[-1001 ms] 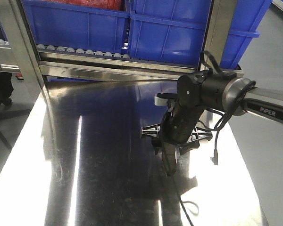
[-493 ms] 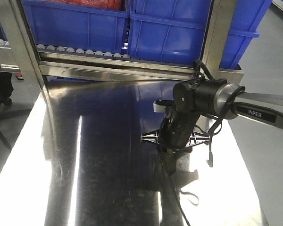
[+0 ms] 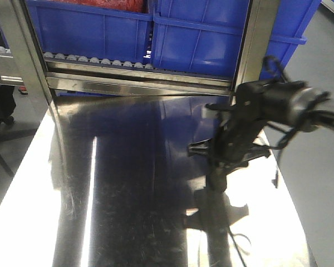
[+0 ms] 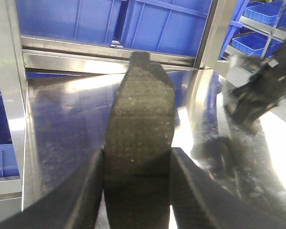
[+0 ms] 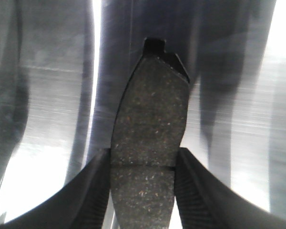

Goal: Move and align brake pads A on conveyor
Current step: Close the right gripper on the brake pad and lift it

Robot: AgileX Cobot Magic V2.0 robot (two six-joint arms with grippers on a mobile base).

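— How is the left gripper (image 4: 139,160) set?
— Its two black ribbed fingers (image 4: 88,191) are closed partway and press the sides of a dark flat curved oblong brake pad (image 4: 140,105). The pad sticks out toward 12 o'clock above the shiny steel tabletop (image 4: 62,119). Blue plastic bins (image 4: 171,28) line the 12 o'clock edge.
— And the right gripper (image 5: 144,164)?
— Same grip. Its fingers (image 5: 200,191) clamp a grey-brown speckled brake pad (image 5: 150,109), which has a thin cross groove low on its face and a notched tab at 12 o'clock. The steel beneath is blurred.
— The front view?
— The black right arm (image 3: 267,105) stretches in from 3 o'clock, blurred. Its gripper (image 3: 216,179) points toward 6 o'clock, close over the steel. I cannot make out its pad there.
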